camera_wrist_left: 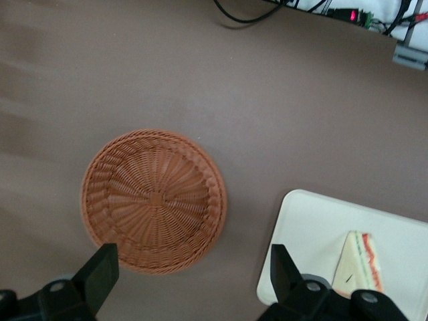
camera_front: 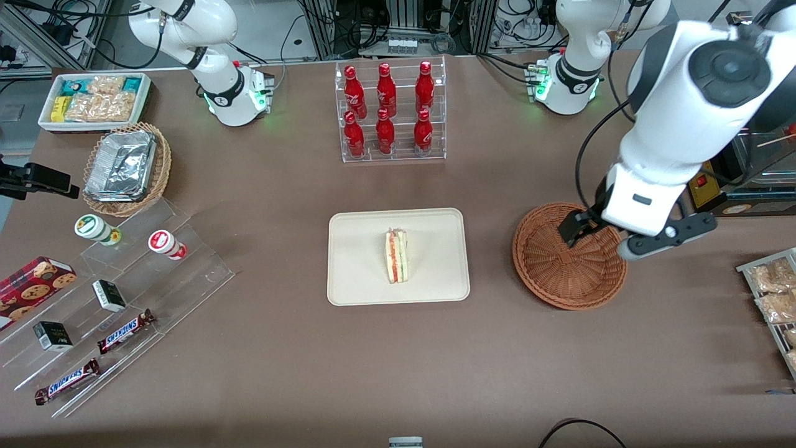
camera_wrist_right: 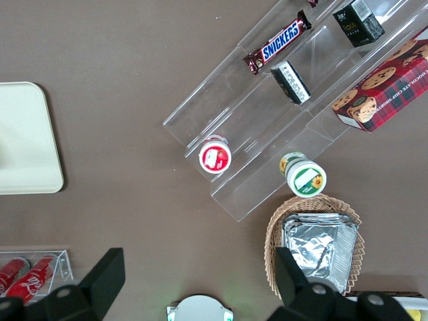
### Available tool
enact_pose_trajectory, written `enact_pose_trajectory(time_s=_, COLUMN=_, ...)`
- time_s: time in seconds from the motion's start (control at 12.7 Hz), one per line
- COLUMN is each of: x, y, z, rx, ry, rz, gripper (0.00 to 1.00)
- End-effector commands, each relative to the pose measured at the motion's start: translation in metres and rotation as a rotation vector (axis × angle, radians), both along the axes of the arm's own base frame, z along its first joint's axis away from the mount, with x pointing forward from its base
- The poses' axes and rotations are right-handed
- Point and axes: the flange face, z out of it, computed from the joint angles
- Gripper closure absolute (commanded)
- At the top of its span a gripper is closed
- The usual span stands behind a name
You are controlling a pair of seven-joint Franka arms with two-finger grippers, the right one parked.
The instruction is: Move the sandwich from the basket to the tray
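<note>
The sandwich [camera_front: 397, 255], a white wedge with red and green filling, lies on the cream tray [camera_front: 360, 274] in the middle of the table. It also shows in the left wrist view [camera_wrist_left: 358, 265] on the tray [camera_wrist_left: 314, 221]. The reddish-brown wicker basket [camera_front: 563, 274] stands empty beside the tray, toward the working arm's end; it shows in the left wrist view too [camera_wrist_left: 154, 199]. My left gripper [camera_front: 575, 229] hangs high above the basket's edge, open and empty, its fingers [camera_wrist_left: 100, 271] spread wide.
A clear rack of red bottles [camera_front: 390, 112] stands farther from the front camera than the tray. A tan basket with foil containers [camera_front: 126, 168], a snack bin [camera_front: 93, 99] and clear steps with snacks [camera_front: 118, 298] lie toward the parked arm's end. Packaged snacks [camera_front: 771, 292] lie at the working arm's end.
</note>
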Motion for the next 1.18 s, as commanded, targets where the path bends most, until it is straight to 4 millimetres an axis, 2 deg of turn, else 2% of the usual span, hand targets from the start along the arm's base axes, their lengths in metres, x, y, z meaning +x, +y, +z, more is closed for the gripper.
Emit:
enact_pose_trajectory(time_s=0.0, x=-0.022, y=0.02, z=0.016, rx=0.022, ry=0.057, rz=-0.1, gripper=0.0)
enact_pose_trajectory(time_s=0.24, x=-0.034, y=0.042, z=0.034, rx=0.005, ry=0.082, rz=-0.164, gripper=0.0)
enact_pose_trajectory(time_s=0.31, x=-0.035, y=0.058, z=0.038, rx=0.007, ry=0.095, rz=-0.171, gripper=0.0)
enact_pose_trajectory(time_s=0.39, x=-0.041, y=0.065, z=0.044, rx=0.004, ry=0.104, rz=-0.194, gripper=0.0)
enact_pose_trajectory(time_s=0.63, x=-0.049, y=0.112, z=0.059, rx=-0.011, ry=0.131, rz=-0.256, gripper=0.0)
enact_pose_trajectory(time_s=0.79, x=-0.051, y=0.138, z=0.061, rx=-0.038, ry=0.142, rz=-0.277, gripper=0.0)
enact_pose_trajectory(time_s=1.02, x=-0.053, y=0.166, z=0.069, rx=-0.031, ry=0.129, rz=-0.261, gripper=0.0)
enact_pose_trajectory(time_s=1.1, x=-0.053, y=0.169, z=0.069, rx=-0.026, ry=0.128, rz=-0.256, gripper=0.0)
